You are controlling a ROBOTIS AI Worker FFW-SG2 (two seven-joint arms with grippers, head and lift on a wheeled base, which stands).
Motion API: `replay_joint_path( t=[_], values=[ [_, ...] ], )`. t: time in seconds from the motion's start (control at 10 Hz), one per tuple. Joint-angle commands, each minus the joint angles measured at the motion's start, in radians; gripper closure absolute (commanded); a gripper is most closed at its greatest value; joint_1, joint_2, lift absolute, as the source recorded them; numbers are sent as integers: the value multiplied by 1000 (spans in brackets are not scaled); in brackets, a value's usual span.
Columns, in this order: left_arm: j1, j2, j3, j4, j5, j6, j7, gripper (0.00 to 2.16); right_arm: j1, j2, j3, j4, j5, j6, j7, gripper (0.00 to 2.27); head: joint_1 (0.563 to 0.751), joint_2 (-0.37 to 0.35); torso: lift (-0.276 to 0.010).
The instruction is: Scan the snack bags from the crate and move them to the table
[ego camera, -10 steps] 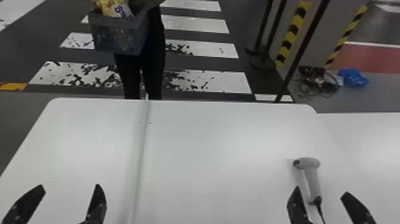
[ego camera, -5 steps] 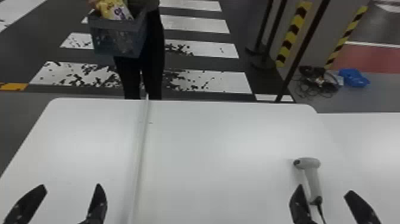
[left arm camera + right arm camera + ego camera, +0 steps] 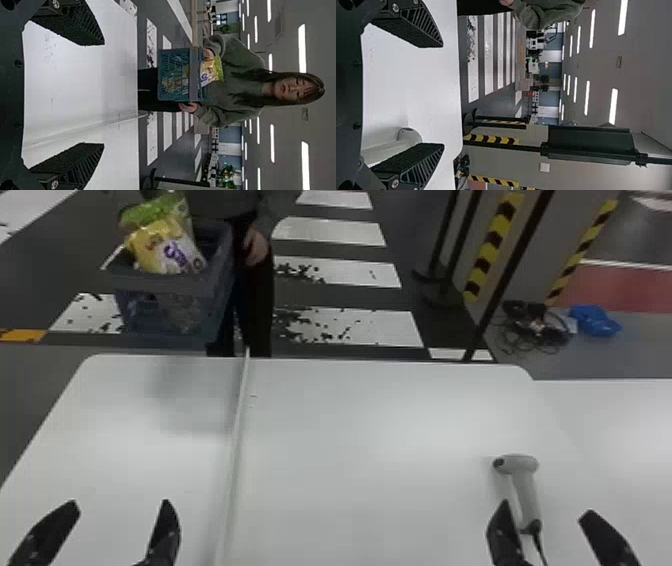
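A person holds the blue-grey crate (image 3: 165, 307) beyond the table's far left edge, with a yellow and white snack bag (image 3: 167, 247) and a green one (image 3: 152, 210) on top. My left gripper (image 3: 120, 510) is open and empty above the near left of the white table (image 3: 375, 440). My right gripper (image 3: 545, 515) stands open and empty at the near right, around the lower part of the grey scanner (image 3: 525, 490) as seen from above. In the left wrist view my left gripper (image 3: 104, 94) faces the crate (image 3: 174, 75). The scanner (image 3: 395, 146) lies beyond one finger of my right gripper (image 3: 443, 95).
A thin white strip (image 3: 235, 450) runs from front to back across the table's left part. Black posts (image 3: 510, 275) stand behind the table, with cables (image 3: 535, 327) and a blue item (image 3: 595, 321) on the floor. The scanner's cord (image 3: 539, 545) trails toward the near edge.
The person has brought the crate closer to the table's far left edge, and its shadow falls on the tabletop. Both arms look almost unmoved.
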Motion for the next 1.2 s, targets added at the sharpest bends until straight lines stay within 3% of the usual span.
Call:
replay_joint_path(
  t=[0.0, 1.1],
  values=[
    [-3, -1, -4, 2, 0, 0, 0, 83, 2, 1, 0, 0, 0, -3, 0, 103, 695, -127, -95],
    [-6, 2, 2, 22, -7, -31, 25, 83, 18, -2, 0, 0, 14, -34, 1, 107, 695, -122, -95]
  ],
)
